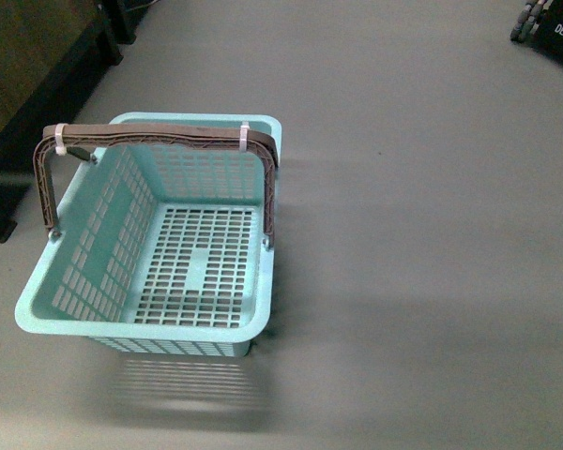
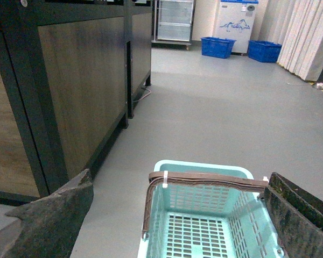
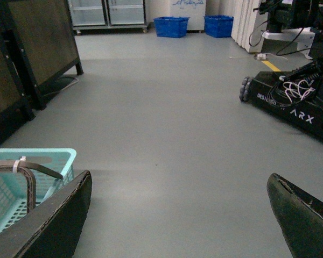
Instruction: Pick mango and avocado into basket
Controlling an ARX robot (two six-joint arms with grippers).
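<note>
Nearest: left gripper, right gripper, both finger pairs wide apart, empty | basket: empty on grey floor, left of centre, brown handles raised | risk: I see no mango or avocado; raised handles could block a drop.

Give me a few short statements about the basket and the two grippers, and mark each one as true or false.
1. The basket is empty. True.
2. A mango lies beside the basket. False: no fruit shows in any view.
3. The brown handles are bound with white zip ties. True.
4. The left gripper is shut on an avocado. False: its jaws stand open and hold nothing.
5. The right gripper is open. True.
</note>
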